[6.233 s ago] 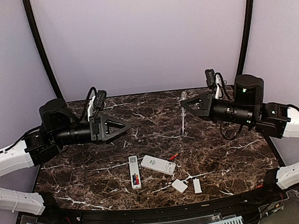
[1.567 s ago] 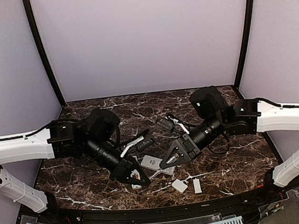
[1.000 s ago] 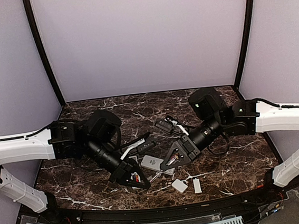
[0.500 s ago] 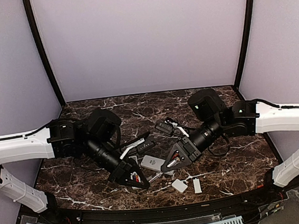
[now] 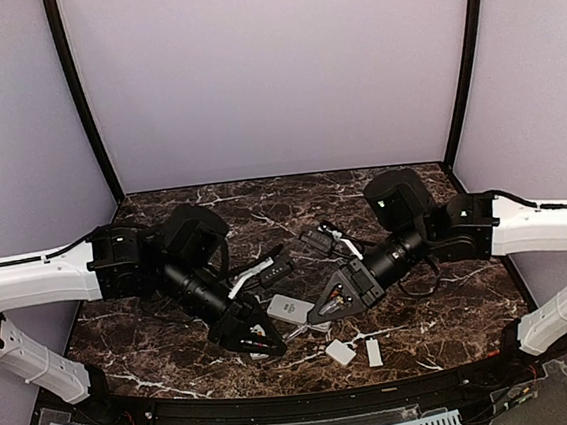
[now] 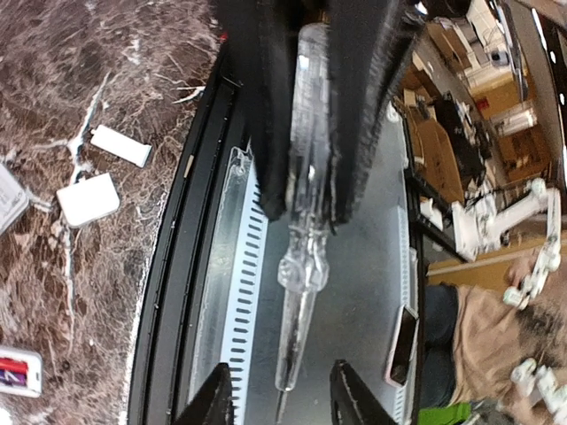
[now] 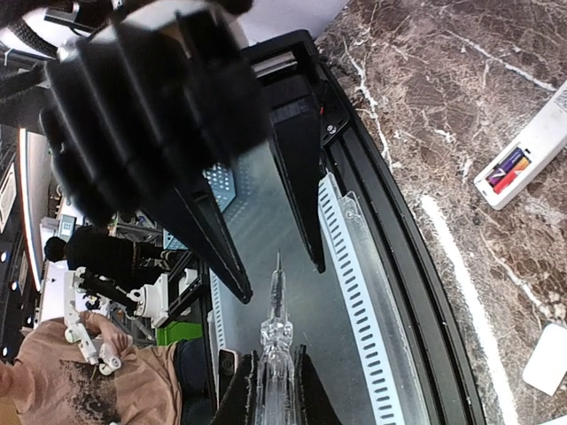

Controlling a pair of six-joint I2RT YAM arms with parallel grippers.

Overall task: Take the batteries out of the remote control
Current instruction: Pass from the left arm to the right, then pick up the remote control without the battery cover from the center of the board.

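A white remote control (image 7: 532, 150) lies on the marble table with its compartment open, and red and bluish batteries (image 7: 507, 171) sit in it. In the left wrist view only its end (image 6: 18, 370) shows, with a red battery. From above, my left gripper (image 5: 261, 343) hides most of it. My right gripper (image 7: 273, 376) is shut on a clear screwdriver (image 7: 276, 328), which points at the left gripper. My left gripper (image 6: 282, 390) is open, and the tip of the screwdriver (image 6: 301, 248) lies between its fingertips without touching them.
A second white remote (image 5: 291, 309) lies between the two grippers. Two small white covers (image 5: 340, 352) (image 5: 373, 352) rest near the table's front edge (image 5: 380, 376), also seen as covers (image 6: 121, 145) (image 6: 88, 198). Both grippers hang well up over the front middle.
My left gripper's jaws have opened; they were shut a few seconds ago. The right gripper has moved far forward and down with the screwdriver. Six seconds ago both arms were at the back of the table.
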